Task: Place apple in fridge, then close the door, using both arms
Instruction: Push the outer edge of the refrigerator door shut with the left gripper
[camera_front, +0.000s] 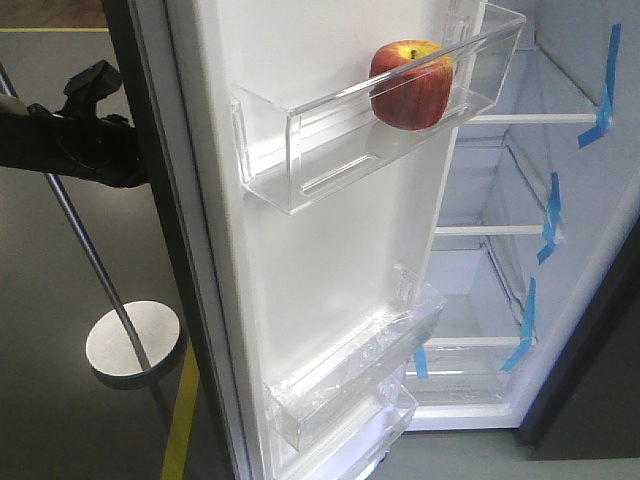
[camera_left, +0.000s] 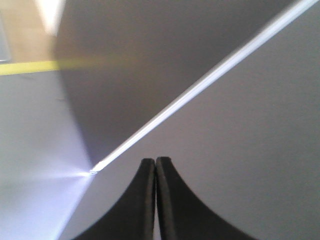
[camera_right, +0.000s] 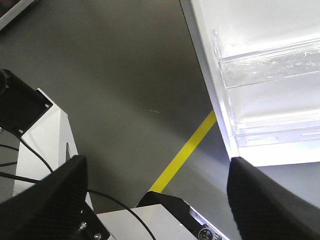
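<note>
The left gripper (camera_left: 155, 161) has its fingers pressed together with nothing between them, tips close to the dark outer side of the door (camera_front: 330, 260); whether they touch it cannot be told. The right gripper (camera_right: 157, 170) is spread wide and empty, held out in the open, well away from the door. The apple (camera_front: 411, 85) sits in the upper door bin (camera_front: 300, 150), not on a shelf (camera_front: 520, 118) of the fridge (camera_front: 480, 190). A sharp push could make the narrow tips skid on the smooth door. It could also jolt the apple, which stands above the bin's rim. The right arm may also lie in the door's swing. The apple is nearly round, with its stem axis roughly upright and the dimple on top.
</note>
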